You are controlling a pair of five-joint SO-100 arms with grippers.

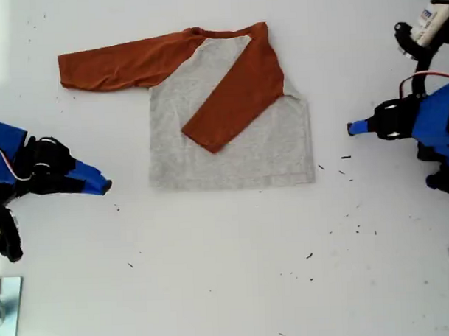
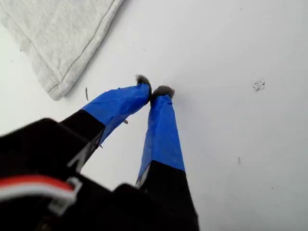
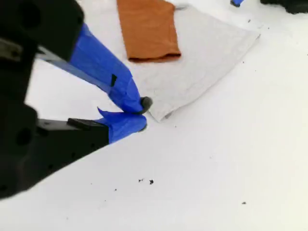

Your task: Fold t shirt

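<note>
The t shirt (image 1: 272, 151) lies flat on the white table, its grey body showing no print. One rust-orange sleeve (image 1: 237, 94) is folded diagonally across the body; the other sleeve (image 1: 125, 64) stretches toward the exterior view's left. My first gripper (image 1: 350, 128) (image 2: 154, 90) is shut on nothing, hovering off the hem corner (image 2: 57, 82) at the exterior view's right. My second gripper (image 1: 106, 187) (image 3: 143, 114) is shut and empty, just off the opposite hem corner (image 3: 161, 114). The folded sleeve's cuff (image 3: 149, 48) shows beyond it.
Dark specks (image 1: 310, 256) dot the table in front of the shirt. A metal piece (image 1: 4, 308) sits at the exterior view's lower left edge. Arm parts and cables (image 1: 426, 28) occupy the exterior view's upper right.
</note>
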